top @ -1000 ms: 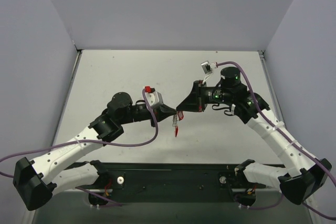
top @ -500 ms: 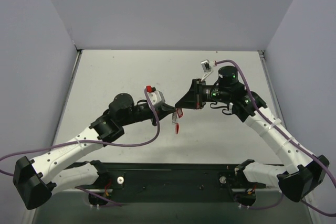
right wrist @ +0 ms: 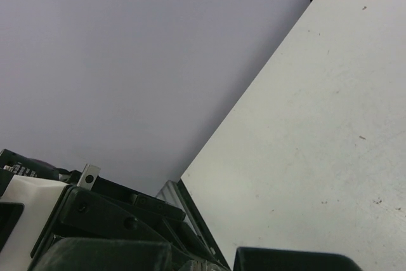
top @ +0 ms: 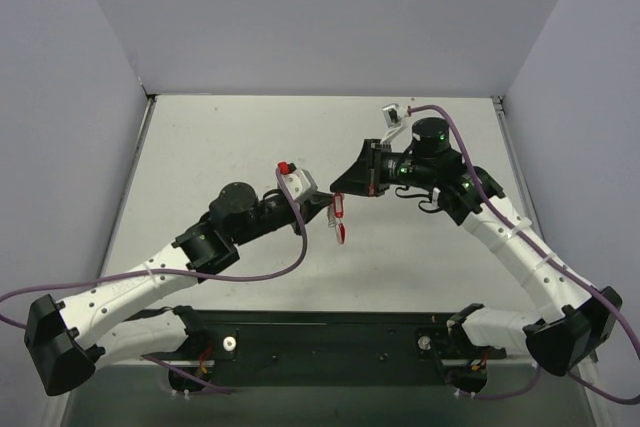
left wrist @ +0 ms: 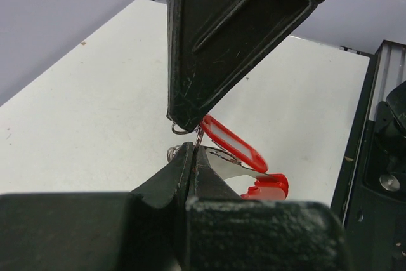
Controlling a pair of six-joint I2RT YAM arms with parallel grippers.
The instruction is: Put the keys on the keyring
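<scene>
Both grippers meet above the table's middle. My left gripper [top: 322, 209] is shut; in the left wrist view its jaws [left wrist: 193, 152] pinch a thin wire loop and a silver key blade [left wrist: 240, 165] that ends in a red curved piece [left wrist: 270, 186], part of the keyring [top: 343, 234]. My right gripper [top: 340, 188] is shut, and its tip [left wrist: 184, 122] holds a small wire ring at the top of the key's red oblong tag [left wrist: 232, 145], also in the top view [top: 336, 211]. The right wrist view shows only wall, table and part of an arm; its jaws are almost out of frame.
The white table [top: 230, 137] is walled at the back and both sides. A black rail [top: 330, 332] with the arm bases runs along the near edge; it also shows in the left wrist view [left wrist: 380, 157]. Purple cables loop from both arms.
Both grippers, still joined at the tag and keys, have moved slightly away from the near edge. The right wrist has shifted back and left.
</scene>
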